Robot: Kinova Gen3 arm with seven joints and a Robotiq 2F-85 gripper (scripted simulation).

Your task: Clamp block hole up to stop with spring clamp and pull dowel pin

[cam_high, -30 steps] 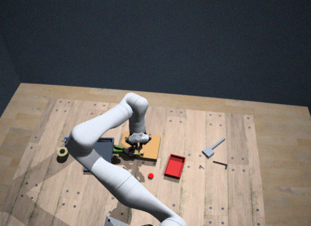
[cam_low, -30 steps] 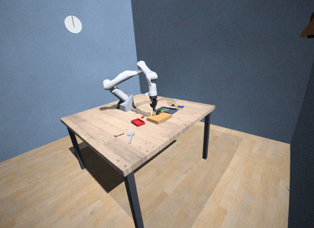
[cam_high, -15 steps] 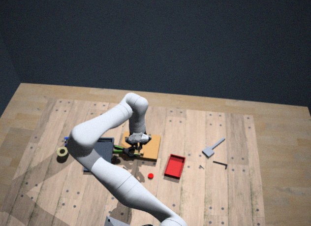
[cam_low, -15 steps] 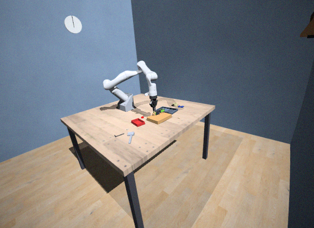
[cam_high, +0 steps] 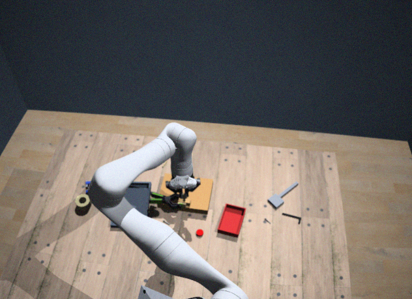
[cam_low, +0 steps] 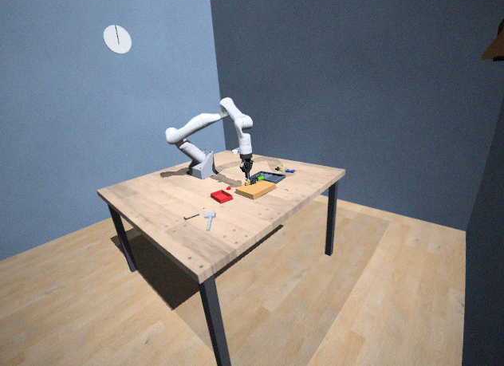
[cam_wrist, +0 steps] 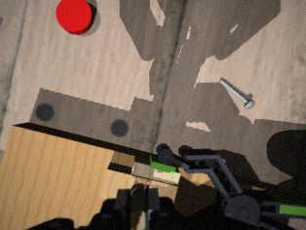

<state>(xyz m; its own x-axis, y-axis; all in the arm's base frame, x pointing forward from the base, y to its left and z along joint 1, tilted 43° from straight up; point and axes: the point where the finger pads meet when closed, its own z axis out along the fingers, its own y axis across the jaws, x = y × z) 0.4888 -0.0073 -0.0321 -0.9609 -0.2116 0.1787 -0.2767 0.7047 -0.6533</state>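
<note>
My gripper [cam_high: 182,197] [cam_low: 246,178] [cam_wrist: 137,206] points down at the near edge of the orange bench board [cam_high: 202,193] [cam_low: 256,189] [cam_wrist: 54,171]. Its fingers are nearly together, with a thin brown upright piece, seemingly the dowel pin, between the tips. The pale small block [cam_wrist: 142,171] is just beyond the fingertips in the wrist view, partly hidden. The black and green spring clamp [cam_high: 171,200] [cam_wrist: 211,163] has its jaw end at the block, with a green pad against the pale wood. The bench stop, the hole and any gap between block and stop cannot be made out.
A dark tray [cam_high: 137,195] [cam_low: 273,176] lies beside the board under the arm. A screw [cam_wrist: 236,93], a red disc [cam_high: 199,232] [cam_wrist: 74,16] and a red tray [cam_high: 231,220] [cam_low: 222,196] lie nearby. Farther off are a mallet [cam_high: 276,200], a hex key [cam_high: 292,215] and a tape roll [cam_high: 82,195].
</note>
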